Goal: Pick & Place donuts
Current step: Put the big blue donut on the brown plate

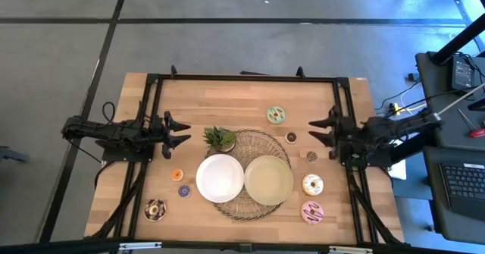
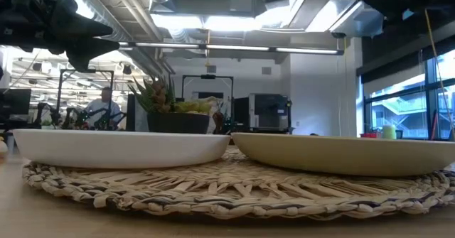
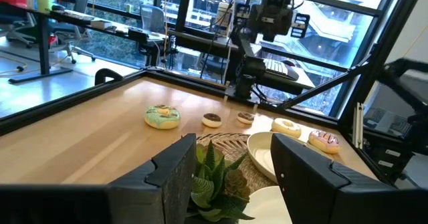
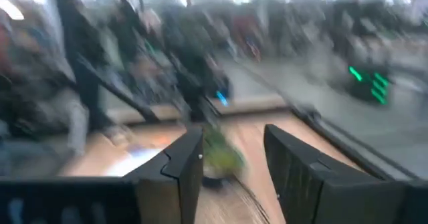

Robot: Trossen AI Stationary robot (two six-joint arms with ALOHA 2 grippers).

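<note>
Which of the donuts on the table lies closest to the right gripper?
The small dark brown mini donut, just in front of the right gripper. The other brown mini donut lies slightly farther; the frosted ones are farther still.

Eight donuts lie on the bench (image 1: 189, 95): four larger ones, green (image 1: 276, 115), white-yellow (image 1: 312, 184), pink (image 1: 312, 212) and chocolate (image 1: 155, 209), plus four minis. Two plates, white (image 1: 220, 178) and pale green (image 1: 267, 180), share one woven mat (image 1: 261, 139) beside one plant (image 1: 220, 138).
</note>
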